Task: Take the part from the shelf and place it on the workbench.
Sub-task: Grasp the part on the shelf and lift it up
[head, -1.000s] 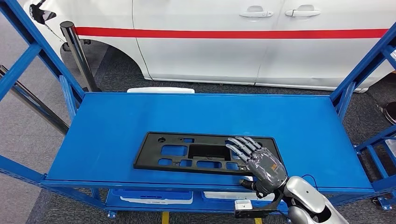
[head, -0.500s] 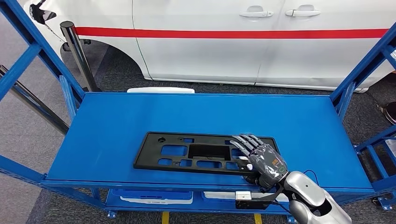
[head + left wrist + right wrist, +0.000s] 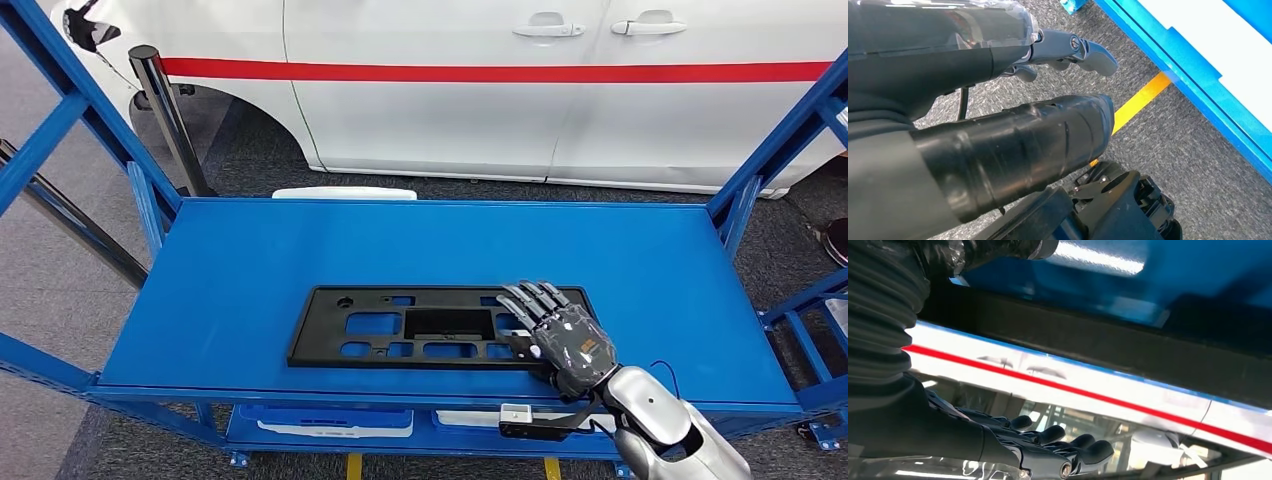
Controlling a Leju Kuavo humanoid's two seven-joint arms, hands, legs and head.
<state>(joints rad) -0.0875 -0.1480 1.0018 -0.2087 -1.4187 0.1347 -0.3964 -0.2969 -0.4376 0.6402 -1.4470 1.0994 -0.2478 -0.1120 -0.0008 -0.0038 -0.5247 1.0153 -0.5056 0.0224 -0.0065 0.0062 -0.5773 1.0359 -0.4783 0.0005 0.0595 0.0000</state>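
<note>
Part (image 3: 440, 327) is what you should look at first: a flat black panel with rectangular cut-outs, lying flat on the blue shelf (image 3: 250, 270), closer to the shelf's front edge than to its back, and roughly centred along its length. Your right hand (image 3: 560, 340) lies over the end of the part nearest the right-hand upright of the shelf, fingers (image 3: 528, 300) stretched out flat across the panel's top face; the thumb sits at the part's front edge, but you cannot tell from the head view whether it is hooked beneath, so whether the hand actually grips the part cannot be told. In the right wrist view the right hand's dark fingers (image 3: 1068, 445) extend nearly straight and side by side, with the part's black edge (image 3: 1108, 342) running across above them against the blue shelf surface. Your left hand (image 3: 1013, 115) hangs low beside the shelf's lower blue frame (image 3: 1198, 95), over grey carpet (image 3: 1168, 145) and a yellow floor line (image 3: 1140, 100); its fingers are loosely extended and hold nothing. Beyond the back edge of the shelf stands a white car (image 3: 560, 90) with a red stripe (image 3: 500, 72) along its doors.
</note>
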